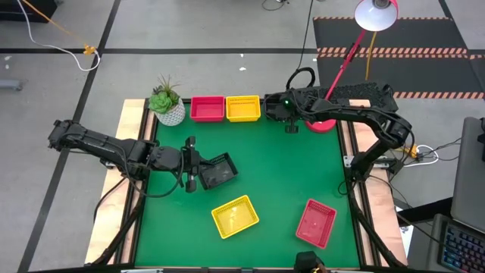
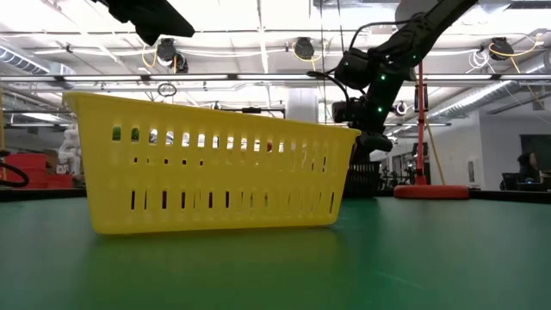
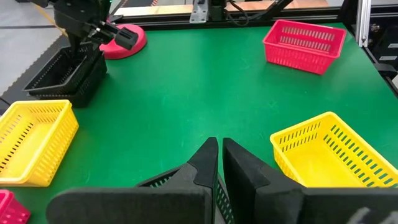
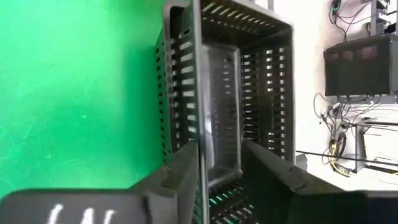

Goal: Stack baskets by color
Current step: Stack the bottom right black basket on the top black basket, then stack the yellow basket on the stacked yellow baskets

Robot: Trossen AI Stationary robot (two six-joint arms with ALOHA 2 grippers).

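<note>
The left gripper (image 1: 198,173) is clamped on the rim of a black slotted plastic basket (image 1: 217,171), holding it well in front of the white plant pot (image 1: 170,111). The right gripper (image 4: 217,162) sits over a second black basket (image 4: 230,93) at the back edge, several places along the row from the pot, past a red basket (image 1: 207,108) and a yellow basket (image 1: 243,108); its fingers straddle one wall, slightly apart. Another yellow basket (image 1: 234,216) and red basket (image 1: 316,222) lie loose, farther forward.
</note>
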